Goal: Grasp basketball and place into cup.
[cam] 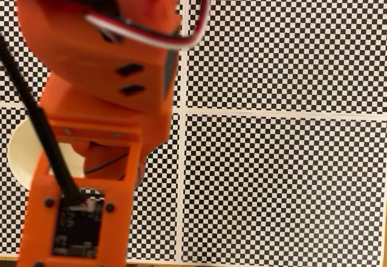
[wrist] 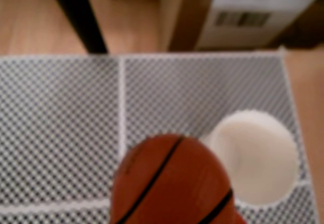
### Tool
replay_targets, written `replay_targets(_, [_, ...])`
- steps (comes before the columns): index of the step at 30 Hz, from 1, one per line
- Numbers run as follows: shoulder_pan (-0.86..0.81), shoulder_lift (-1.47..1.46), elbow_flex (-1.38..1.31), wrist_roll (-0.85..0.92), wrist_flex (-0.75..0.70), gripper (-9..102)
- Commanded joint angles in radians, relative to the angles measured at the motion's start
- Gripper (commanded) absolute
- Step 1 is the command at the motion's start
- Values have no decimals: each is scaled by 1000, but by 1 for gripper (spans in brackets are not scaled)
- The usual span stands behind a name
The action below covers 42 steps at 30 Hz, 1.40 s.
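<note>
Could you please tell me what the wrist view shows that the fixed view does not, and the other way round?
Wrist view: a cardboard box and wooden floor beyond the mat. Fixed view: the orange arm with its cables and circuit board. Both: the basketball, cup and checkered mat.

A black-and-white checkered mat [cam: 284, 176], split by pale lines, covers the surface; the cup [cam: 21, 152] stands on it at the fixed view's left edge.
</note>
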<state>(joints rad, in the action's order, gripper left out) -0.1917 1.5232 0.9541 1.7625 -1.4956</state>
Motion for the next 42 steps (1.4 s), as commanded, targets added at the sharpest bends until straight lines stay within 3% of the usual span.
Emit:
replay_targets(1, [-31,-20,-117,15,8,0])
replay_targets(27, [-272,-308,-480,75,3,0])
replay_targets(42, [-311,-489,-632,100,-8,0])
